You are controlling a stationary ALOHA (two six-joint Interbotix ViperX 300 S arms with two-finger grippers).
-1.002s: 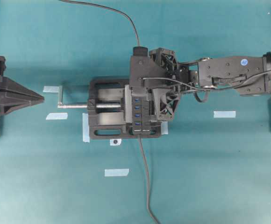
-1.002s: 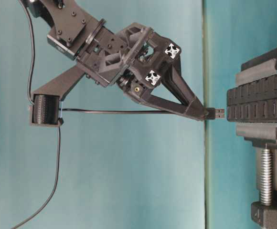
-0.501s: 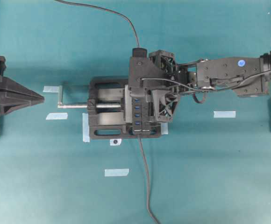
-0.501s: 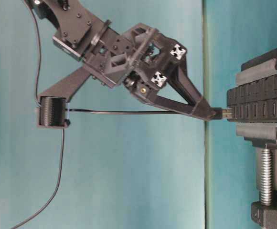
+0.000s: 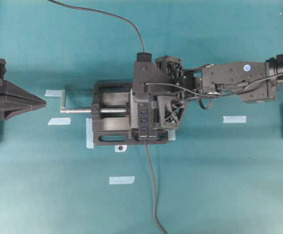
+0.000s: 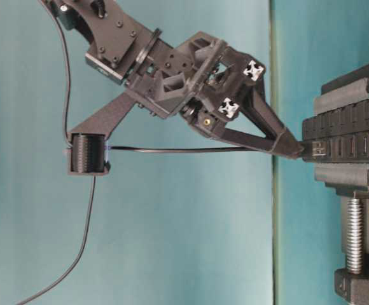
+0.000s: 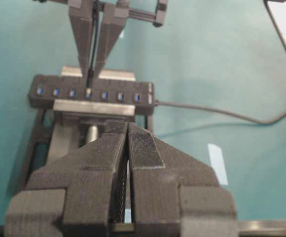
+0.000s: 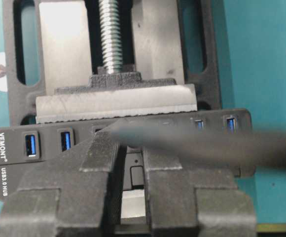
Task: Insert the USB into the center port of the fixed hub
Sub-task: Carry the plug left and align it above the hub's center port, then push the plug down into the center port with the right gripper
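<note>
The fixed hub lies clamped in a black vise, its row of blue ports facing up. My right gripper is shut on the USB, whose metal tip is still outside the port, in front of the hub's face. From the left wrist view, the right gripper's fingers come down on the center port, the fourth of seven. In the right wrist view the right gripper hides that port, and the blurred USB cable crosses in front. My left gripper rests shut and empty at the far left, well apart from the hub.
The vise has a silver screw and handle pointing left. The hub's own cable runs toward the near edge. The USB cable trails off the far edge, through a black ribbed holder. Tape strips mark the mat.
My right gripper has pushed toward the hub. The plug's metal tip, a small gap short of the hub a second ago, now shows against the hub's face, not yet inside the port. The left arm has not moved.
</note>
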